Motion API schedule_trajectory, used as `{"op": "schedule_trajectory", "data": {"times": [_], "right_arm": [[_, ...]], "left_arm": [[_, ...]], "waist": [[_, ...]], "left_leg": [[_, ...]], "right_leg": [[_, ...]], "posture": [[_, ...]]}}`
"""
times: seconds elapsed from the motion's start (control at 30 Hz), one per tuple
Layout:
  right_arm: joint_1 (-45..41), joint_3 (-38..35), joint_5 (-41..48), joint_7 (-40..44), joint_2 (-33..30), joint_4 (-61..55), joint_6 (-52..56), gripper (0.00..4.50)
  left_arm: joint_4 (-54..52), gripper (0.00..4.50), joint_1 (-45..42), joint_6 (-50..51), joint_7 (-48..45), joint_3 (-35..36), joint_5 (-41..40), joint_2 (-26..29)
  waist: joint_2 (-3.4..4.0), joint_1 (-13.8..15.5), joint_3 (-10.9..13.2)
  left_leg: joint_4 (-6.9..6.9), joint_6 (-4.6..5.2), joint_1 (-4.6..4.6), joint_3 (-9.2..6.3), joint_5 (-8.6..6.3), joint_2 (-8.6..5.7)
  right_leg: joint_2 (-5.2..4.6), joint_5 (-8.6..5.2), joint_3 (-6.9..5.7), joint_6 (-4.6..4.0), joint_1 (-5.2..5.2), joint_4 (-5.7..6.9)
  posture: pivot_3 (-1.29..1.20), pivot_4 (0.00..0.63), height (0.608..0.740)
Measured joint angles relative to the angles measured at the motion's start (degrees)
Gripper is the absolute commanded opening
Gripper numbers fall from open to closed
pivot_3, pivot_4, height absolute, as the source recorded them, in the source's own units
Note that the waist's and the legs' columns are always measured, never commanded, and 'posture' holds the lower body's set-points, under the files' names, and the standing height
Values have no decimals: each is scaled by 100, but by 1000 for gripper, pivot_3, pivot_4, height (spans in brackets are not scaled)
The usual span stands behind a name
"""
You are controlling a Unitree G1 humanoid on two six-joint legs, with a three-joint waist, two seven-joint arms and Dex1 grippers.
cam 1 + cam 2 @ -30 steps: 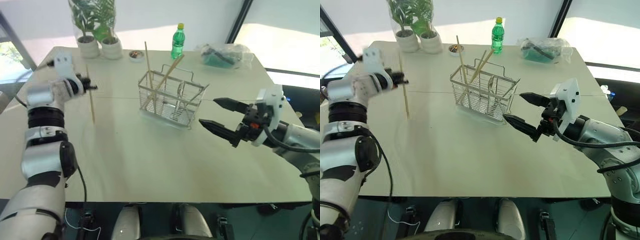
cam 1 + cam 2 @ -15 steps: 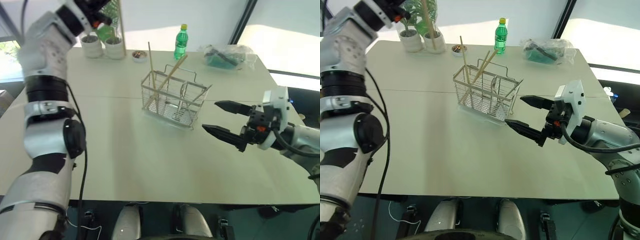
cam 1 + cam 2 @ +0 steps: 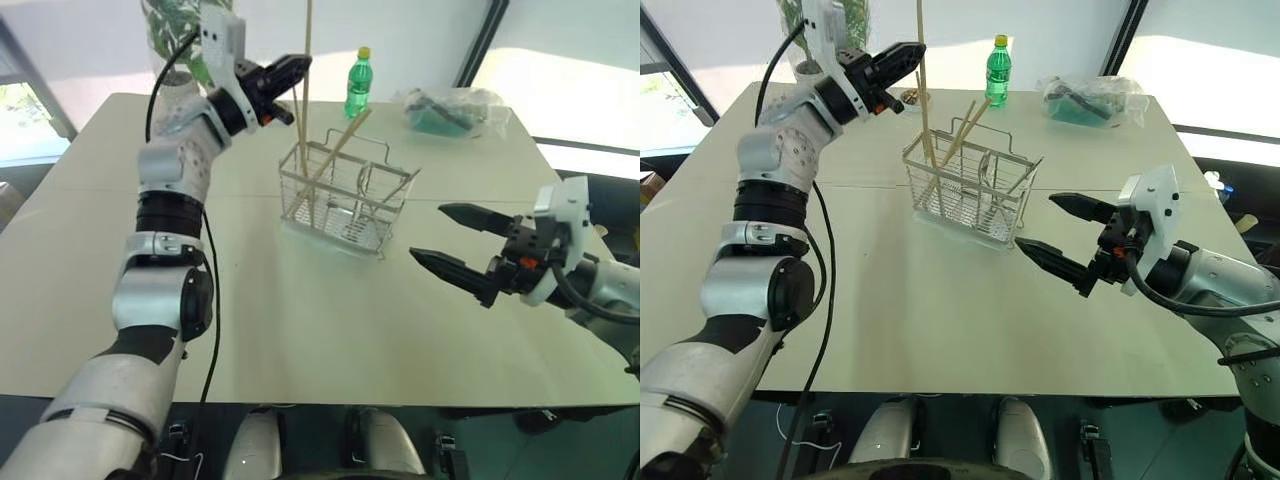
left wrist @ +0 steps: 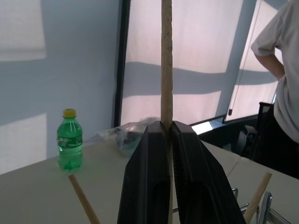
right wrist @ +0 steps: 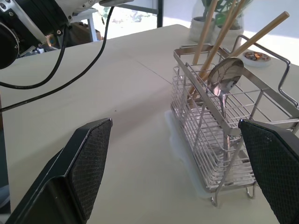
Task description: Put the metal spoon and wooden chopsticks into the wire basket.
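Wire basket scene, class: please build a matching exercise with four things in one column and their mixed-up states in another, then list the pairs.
1. left claw
2. right claw
3. metal spoon
4. green bottle

A. standing in the wire basket
B. upright at the table's far edge
C. shut on a wooden chopstick
D. open, holding nothing

Pairs: 1-C, 2-D, 3-A, 4-B

The middle of the bench [image 3: 250,330] is taken up by the wire basket [image 3: 345,200], out of whose top wooden chopsticks [image 3: 330,155] lean and a metal spoon [image 5: 224,79] stands upright. Open bench surface is left in front of the basket and to either side. Along the far edge, passage is narrowed by a green bottle [image 3: 357,84], a plastic bag [image 3: 455,108] and potted plants [image 3: 825,25].
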Motion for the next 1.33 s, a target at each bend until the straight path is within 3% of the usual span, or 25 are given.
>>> {"op": "schedule_trajectory", "data": {"times": [0.1,0.13,0.23,0.43,0.53,0.67,0.9,1.03,1.17,1.33], "right_arm": [[-65,15,-4,-83,52,19,-7,4500],[-97,23,-7,-103,56,34,-9,4500],[-157,75,-27,-129,59,88,-21,4500],[-325,176,-90,-85,59,211,-28,4500],[-371,225,-133,-31,60,287,-35,4500],[-479,369,-225,25,116,387,-88,4500],[-659,672,-539,325,209,703,-284,4500],[-854,816,-785,571,226,1115,-408,4500],[-1051,931,-985,744,251,1350,-515,4500],[-1184,1055,-1024,854,316,1379,-539,4500]], "left_arm": [[-178,32,260,-26,22,-19,19,-101],[-215,361,380,-8,31,-46,16,-161],[-335,1488,718,231,59,-107,-33,-345],[-1087,4424,911,683,315,23,-397,-440],[-1681,4424,960,1055,424,26,-535,-218],[-2472,4424,995,1605,331,23,-643,588],[-3034,4424,1140,2625,-665,76,-820,2937],[-3796,4424,2513,2868,-1748,229,-1039,4243],[-4636,4424,4019,2884,-2386,520,-1262,4750],[-5315,4424,4660,2857,-2213,1024,-1335,4862]], "waist": [[2,5,-1],[2,6,-1],[0,2,0],[1,-7,0],[1,-15,0],[5,-49,2],[14,-146,4],[24,-181,8],[19,-130,11],[16,-138,10]], "left_leg": [[1,1,3,0,0,0],[2,1,2,-2,0,0],[5,1,1,-4,0,0],[5,2,2,-5,-1,0],[5,2,3,-5,-1,0],[4,2,4,-7,-1,4],[-1,2,6,-7,-1,4],[-16,2,16,3,-1,4],[-16,0,6,0,-1,6],[-16,0,5,4,-1,3]], "right_leg": [[-1,0,0,-1,5,-1],[-1,0,0,-1,5,-1],[0,0,-1,-1,5,0],[1,0,0,-1,4,2],[1,0,0,-1,4,2],[7,-1,1,-1,3,4],[6,-11,1,-19,3,3],[0,-14,6,-25,-1,0],[-3,-26,4,-45,-10,0],[-5,-26,5,-45,-9,-4]], "posture": [[0,150,717],[0,150,717],[0,150,717],[0,150,717],[0,150,717],[0,150,717],[0,150,717],[0,150,717],[0,150,717],[0,150,717]]}}
